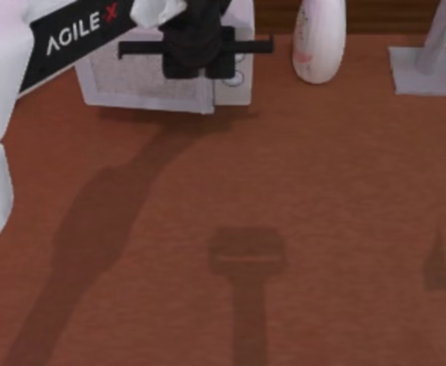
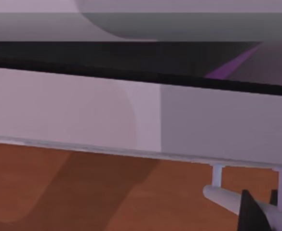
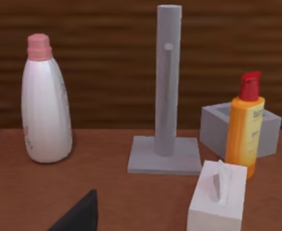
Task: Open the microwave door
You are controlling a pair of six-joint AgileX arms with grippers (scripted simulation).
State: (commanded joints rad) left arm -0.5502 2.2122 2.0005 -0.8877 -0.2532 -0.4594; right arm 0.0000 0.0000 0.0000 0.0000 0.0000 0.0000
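Note:
The light-grey microwave [image 1: 238, 23] stands at the table's far left-centre. Its door [image 1: 142, 76], with the speckled window, seems to stand slightly out from the two-knob panel [image 1: 238, 76]. My left gripper [image 1: 197, 46] hangs over the front, by the door's knob-side edge. In the left wrist view the door [image 2: 83, 110] fills the picture with a dark gap above it. The pale handle bar [image 2: 222, 196] lies between the dark fingertips [image 2: 249, 211], so my left gripper [image 2: 261, 204] is shut on the handle. A dark edge of my right gripper [image 3: 80, 216] shows over the table.
A white bottle [image 1: 318, 42] with a pink cap stands right of the microwave. A grey post on a square base [image 1: 428, 69] is further right. The right wrist view also shows an orange pump bottle [image 3: 244, 130], a grey box [image 3: 215, 127] and a white tissue box [image 3: 218, 197].

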